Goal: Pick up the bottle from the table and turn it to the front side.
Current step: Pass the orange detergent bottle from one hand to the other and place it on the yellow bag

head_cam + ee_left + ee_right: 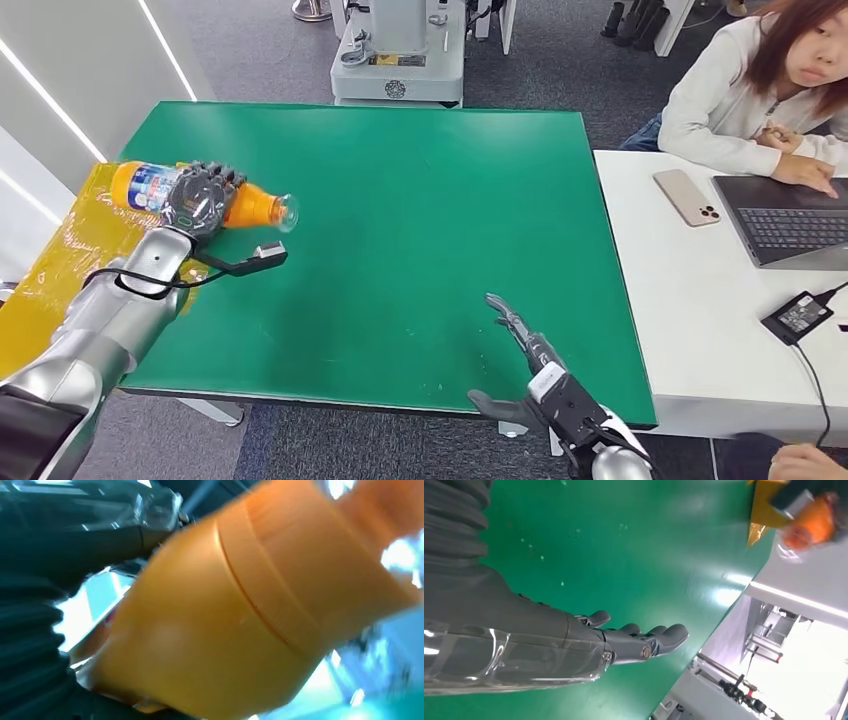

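Observation:
An orange drink bottle (255, 205) with a blue and white label lies sideways in the air over the left edge of the green table (400, 200), its clear cap end toward the table's middle. My left hand (200, 200) grips it around the middle, fingers wrapped over the top. Up close in the left wrist view, the bottle's orange body (225, 630) is blurred. My right hand (530, 365) hovers low over the table's near right part, fingers stretched out and apart, holding nothing. In the right wrist view that hand (634, 640) is spread above the green top, with the bottle (811, 522) far off.
A box wrapped in yellow tape stands at the left side of the green table. On the white desk (690, 320) to the right lie a phone (687, 197), a laptop (790, 220) and a black power brick (797, 316); a person (760, 90) sits there. A machine base (398, 60) stands beyond the table.

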You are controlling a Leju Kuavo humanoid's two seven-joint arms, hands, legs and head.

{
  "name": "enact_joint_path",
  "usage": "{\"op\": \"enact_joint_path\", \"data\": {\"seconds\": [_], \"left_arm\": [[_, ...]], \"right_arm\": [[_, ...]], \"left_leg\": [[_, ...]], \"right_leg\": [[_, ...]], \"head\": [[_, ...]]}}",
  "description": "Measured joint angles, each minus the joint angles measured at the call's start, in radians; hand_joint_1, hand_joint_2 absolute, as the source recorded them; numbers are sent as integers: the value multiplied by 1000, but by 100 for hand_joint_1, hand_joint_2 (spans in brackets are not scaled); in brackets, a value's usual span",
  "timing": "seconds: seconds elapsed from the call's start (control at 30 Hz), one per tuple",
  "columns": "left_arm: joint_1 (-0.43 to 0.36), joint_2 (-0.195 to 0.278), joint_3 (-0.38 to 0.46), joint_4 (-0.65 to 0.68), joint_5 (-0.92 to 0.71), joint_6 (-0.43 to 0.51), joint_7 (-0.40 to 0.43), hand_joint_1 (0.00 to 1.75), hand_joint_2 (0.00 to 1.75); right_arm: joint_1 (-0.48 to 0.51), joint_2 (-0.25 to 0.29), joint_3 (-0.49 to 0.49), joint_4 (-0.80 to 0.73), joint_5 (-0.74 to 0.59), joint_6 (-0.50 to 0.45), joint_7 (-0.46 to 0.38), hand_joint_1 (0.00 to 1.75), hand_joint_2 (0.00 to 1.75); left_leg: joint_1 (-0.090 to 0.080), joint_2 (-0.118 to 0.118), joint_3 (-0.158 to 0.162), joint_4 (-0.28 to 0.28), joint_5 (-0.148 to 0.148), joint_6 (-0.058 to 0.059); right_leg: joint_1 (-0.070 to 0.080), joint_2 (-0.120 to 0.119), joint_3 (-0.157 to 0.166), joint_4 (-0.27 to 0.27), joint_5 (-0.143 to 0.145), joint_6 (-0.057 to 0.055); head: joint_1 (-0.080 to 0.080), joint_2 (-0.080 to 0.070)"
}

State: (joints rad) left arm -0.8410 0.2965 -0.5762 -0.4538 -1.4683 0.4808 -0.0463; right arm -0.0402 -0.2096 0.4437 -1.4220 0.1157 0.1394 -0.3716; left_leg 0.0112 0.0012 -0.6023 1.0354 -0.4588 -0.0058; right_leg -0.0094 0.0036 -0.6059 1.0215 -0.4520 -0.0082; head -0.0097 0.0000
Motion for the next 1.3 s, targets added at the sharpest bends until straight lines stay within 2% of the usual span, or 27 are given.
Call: {"op": "enact_joint_path", "data": {"seconds": [0.27,0.47,0.63,0.77,1.03,1.3], "left_arm": [[53,41,-39,93,-29,-187,-83,175,175],[74,51,-39,121,-24,-208,-110,175,175],[74,52,-39,130,-33,-181,-123,164,175],[74,49,-39,135,-35,-148,-121,0,175],[82,20,-20,137,7,0,-137,0,175],[118,-68,66,136,80,88,-201,0,175]], "right_arm": [[55,0,-35,-25,17,8,-9,0,175],[95,0,-54,-63,28,6,-7,0,175],[100,0,-57,-81,37,14,2,0,175],[99,4,-57,-86,48,23,7,0,175],[101,17,-57,-101,74,30,19,0,175],[90,37,-63,-105,84,45,38,0,175]], "left_leg": [[0,-1,-1,0,0,0],[0,-1,-2,0,0,0],[0,-1,-2,0,0,0],[0,-1,-1,0,0,0],[0,-1,-2,0,0,0],[0,-1,-2,0,0,0]], "right_leg": [[0,-1,-1,0,0,0],[0,-1,-1,0,0,0],[0,-1,-1,0,0,0],[0,-1,-1,0,0,0],[0,-1,-2,0,0,0],[0,-2,-1,-1,0,0]], "head": [[0,0],[0,0],[0,0],[0,0],[0,0],[0,0]]}}
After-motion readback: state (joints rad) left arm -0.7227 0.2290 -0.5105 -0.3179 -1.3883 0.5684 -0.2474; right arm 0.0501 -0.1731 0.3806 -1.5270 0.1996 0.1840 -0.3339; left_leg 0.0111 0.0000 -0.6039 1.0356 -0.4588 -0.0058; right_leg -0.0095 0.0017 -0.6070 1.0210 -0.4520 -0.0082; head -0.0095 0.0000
